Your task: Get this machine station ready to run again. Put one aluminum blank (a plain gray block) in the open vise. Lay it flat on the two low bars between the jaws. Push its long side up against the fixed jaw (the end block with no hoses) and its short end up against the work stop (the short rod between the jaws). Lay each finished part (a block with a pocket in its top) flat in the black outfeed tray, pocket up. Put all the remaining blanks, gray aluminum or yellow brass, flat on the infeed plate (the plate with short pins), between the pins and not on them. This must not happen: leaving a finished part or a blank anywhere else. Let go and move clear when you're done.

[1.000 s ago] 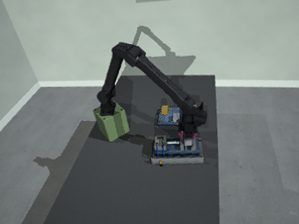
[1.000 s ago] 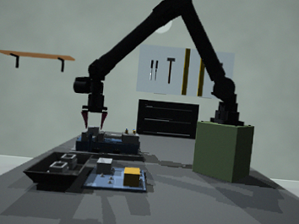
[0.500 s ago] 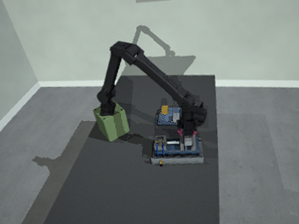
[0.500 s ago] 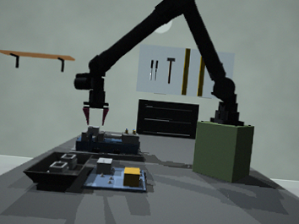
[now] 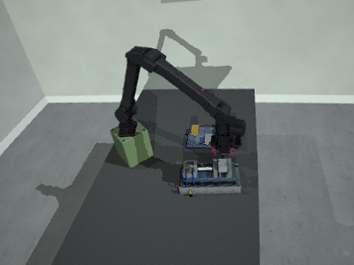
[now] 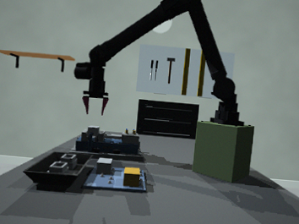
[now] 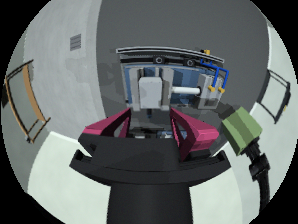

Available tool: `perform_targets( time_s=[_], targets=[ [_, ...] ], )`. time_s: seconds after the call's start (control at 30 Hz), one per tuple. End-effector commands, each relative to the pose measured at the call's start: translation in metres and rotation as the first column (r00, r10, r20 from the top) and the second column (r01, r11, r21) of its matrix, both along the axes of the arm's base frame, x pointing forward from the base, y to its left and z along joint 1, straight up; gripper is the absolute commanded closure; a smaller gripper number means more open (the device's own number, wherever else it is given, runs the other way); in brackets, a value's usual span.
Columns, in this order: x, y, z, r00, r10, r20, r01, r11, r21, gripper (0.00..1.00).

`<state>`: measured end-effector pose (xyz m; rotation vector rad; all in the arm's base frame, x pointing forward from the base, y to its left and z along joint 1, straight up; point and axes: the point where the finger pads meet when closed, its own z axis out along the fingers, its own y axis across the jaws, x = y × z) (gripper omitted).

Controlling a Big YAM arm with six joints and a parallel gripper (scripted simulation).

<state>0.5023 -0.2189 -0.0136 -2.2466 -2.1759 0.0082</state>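
My gripper [image 6: 94,106] is open and empty, hanging well above the vise [image 6: 108,142]. In the top view it [image 5: 223,152] hovers over the vise's [image 5: 210,175] hose-free end. The wrist view shows the maroon fingers spread, with a light gray block [image 7: 150,91] below them in the vise; I cannot tell whether it is a blank or the jaw. The black outfeed tray [image 6: 59,170] holds two pocketed parts [image 6: 68,159], pockets up. The infeed plate [image 6: 116,179] carries a gray blank [image 6: 104,165] and a yellow brass blank [image 6: 131,176].
The arm's green pedestal [image 6: 222,150] stands to the right of the vise. A black cabinet [image 6: 167,119] and a tool board [image 6: 184,71] are at the back wall. Blue hoses [image 5: 188,175] mark the vise's moving-jaw end.
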Motion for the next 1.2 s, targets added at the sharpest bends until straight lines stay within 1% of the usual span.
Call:
perform_targets(
  time_s=[0.0, 0.27, 0.3, 1.17],
  targets=[
    [0.0216, -0.0039, 0.0362, 0.998, -0.001, 0.063, 0.003, 1.0, -0.024, 0.36],
    [0.0247, -0.0052, 0.0414, 0.997, -0.001, 0.073, 0.003, 1.0, -0.028, 0.36],
    [0.025, -0.0054, 0.0416, 0.997, -0.001, 0.074, 0.003, 1.0, -0.028, 1.0],
    [0.0232, -0.0046, 0.039, 0.997, -0.001, 0.072, 0.003, 1.0, -0.027, 1.0]
  ],
)
